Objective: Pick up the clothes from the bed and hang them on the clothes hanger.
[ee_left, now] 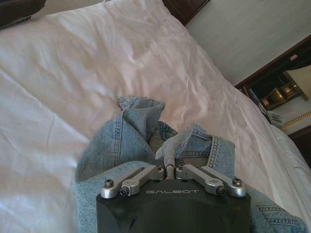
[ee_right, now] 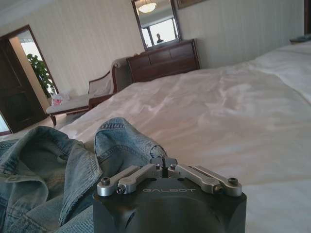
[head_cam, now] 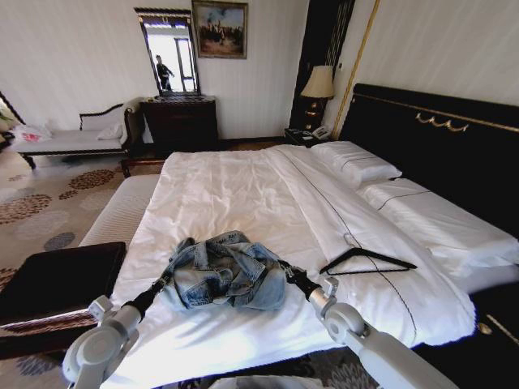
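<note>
Both arms are down at the near edge of the big white-sheeted bed point(head_cam: 219, 186), one either side of the crumpled, faded light blue denim jacket point(head_cam: 225, 274): the left gripper point(ee_left: 170, 171) has its fingers pressed together on a fold of denim, and the right gripper point(ee_right: 164, 166) looks pinched shut at the jacket's edge. This reads as the pick-up step, cloth gripped but resting on the sheet. The thin black triangular coat hanger point(head_cam: 366, 261) lies just beside it, toward the pillows, so next comes a level lift and spreading the shoulders.
</note>
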Robot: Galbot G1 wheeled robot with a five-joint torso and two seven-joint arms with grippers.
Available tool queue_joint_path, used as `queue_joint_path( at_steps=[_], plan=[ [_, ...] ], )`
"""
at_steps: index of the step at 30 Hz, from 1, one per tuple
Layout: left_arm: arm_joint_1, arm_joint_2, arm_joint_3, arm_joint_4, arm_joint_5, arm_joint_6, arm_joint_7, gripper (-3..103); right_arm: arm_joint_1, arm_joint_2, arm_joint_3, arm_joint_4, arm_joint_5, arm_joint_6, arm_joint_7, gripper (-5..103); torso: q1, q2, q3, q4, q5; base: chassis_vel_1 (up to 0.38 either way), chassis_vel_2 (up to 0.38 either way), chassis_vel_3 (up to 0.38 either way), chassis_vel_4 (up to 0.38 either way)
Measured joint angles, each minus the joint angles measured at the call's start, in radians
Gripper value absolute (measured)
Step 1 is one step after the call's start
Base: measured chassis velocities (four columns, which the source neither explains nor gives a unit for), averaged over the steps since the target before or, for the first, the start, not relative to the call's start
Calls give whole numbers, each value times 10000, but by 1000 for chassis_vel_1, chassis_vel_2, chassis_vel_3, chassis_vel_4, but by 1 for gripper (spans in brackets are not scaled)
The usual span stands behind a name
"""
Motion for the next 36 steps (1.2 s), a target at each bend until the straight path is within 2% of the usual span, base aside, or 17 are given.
queue_joint_path(
  at_steps=[3,8,14,15,16,19,20,22,23,24,26,29,31,32,34,35,36],
  plan=[
    [42,19,-40,-107,-17,-20,50,5,-136,-14,219,77,-45,355,-332,1,0,0,0,0,1,0,0,0,0],
    [149,129,-155,-448,-25,-271,325,5,-254,-113,753,360,508,952,-1422,0,0,0,0,0,0,0,0,0,0],
    [17,691,-661,-1153,-78,-1188,985,5,76,-415,1430,928,1810,1224,-1847,0,0,0,1,0,-2,0,0,0,0],
    [-285,1256,-1186,-1568,-646,-1394,877,5,478,-657,1682,1157,2388,1390,-1927,0,0,0,0,0,-2,0,0,0,0],
    [-285,1256,-1186,-1568,-646,-1394,877,5,478,-657,1682,1157,2388,1390,-1927,0,0,0,0,0,-2,0,0,0,0],
    [-945,2424,-2338,-2155,-2079,-1540,99,5,1336,-1139,1880,1484,3399,1629,-1972,0,1,-1,2,-2,1,0,0,0,0],
    [-945,2424,-2338,-2155,-2079,-1540,99,5,1336,-1139,1880,1484,3399,1629,-1972,0,1,-1,2,-2,1,0,0,0,0],
    [-1239,3119,-2981,-2400,-2958,-1587,-339,5,1949,-1426,1915,1733,4035,1728,-1937,0,2,-1,1,0,-2,0,0,0,0],
    [-1386,3747,-3577,-2559,-3550,-1644,-549,5,2478,-1643,1935,2006,4553,1759,-1837,0,3,-2,2,1,-3,0,0,0,0],
    [-1386,3747,-3577,-2559,-3550,-1644,-549,5,2478,-1643,1935,2006,4553,1759,-1837,0,3,-2,2,1,-3,0,0,0,0],
    [-1389,4561,-4423,-2796,-4368,-1732,-679,5,3145,-1976,2153,2550,5221,1762,-1719,0,3,-1,1,2,-3,0,0,0,0],
    [-1296,4974,-5123,-2972,-4999,-1787,-740,5,3398,-2210,2458,2999,5608,1733,-1667,0,3,-1,2,3,-2,0,0,0,0],
    [-1014,5520,-6566,-3448,-6335,-1873,-911,5,3378,-2762,3423,3883,6165,1678,-1753,0,2,0,-1,3,-1,0,0,0,0],
    [-1014,5520,-6566,-3448,-6335,-1873,-911,5,3378,-2762,3423,3883,6165,1678,-1753,0,2,0,-1,3,-1,0,0,0,0],
    [-888,5667,-7133,-3659,-6811,-1922,-968,5,3242,-3015,3858,4244,6356,1666,-1845,0,0,0,-1,-1,-1,0,0,0,0],
    [-734,5826,-7814,-3804,-7478,-1996,-1032,5,3159,-3304,4297,4631,6589,1697,-1904,0,-2,0,-1,-3,0,0,0,0,0],
    [-734,5826,-7814,-3804,-7478,-1996,-1032,5,3159,-3304,4297,4631,6589,1697,-1904,0,-2,0,-1,-3,0,0,0,0,0]
  ],
)
